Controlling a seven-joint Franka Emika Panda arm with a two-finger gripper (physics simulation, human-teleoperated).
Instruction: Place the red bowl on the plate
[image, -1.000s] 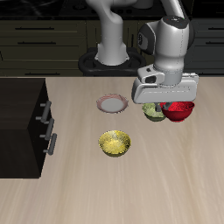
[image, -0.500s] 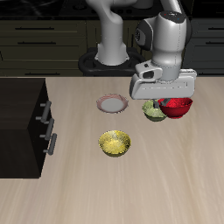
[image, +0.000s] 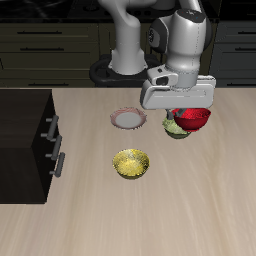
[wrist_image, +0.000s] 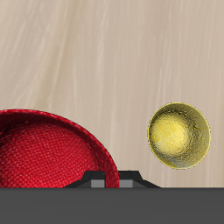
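pincer (image: 186, 112) clamps the red bowl (image: 192, 120) by its rim, lifted over the green bowl (image: 176, 127), beside the plate (image: 128, 119) on the worktop (image: 150, 210).

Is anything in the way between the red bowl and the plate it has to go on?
Nothing visible blocks it. The red bowl hangs lifted in the end effector, above the green bowl. The plate lies bare beside them, and the yellow bowl sits nearer the table's front edge, off that path.
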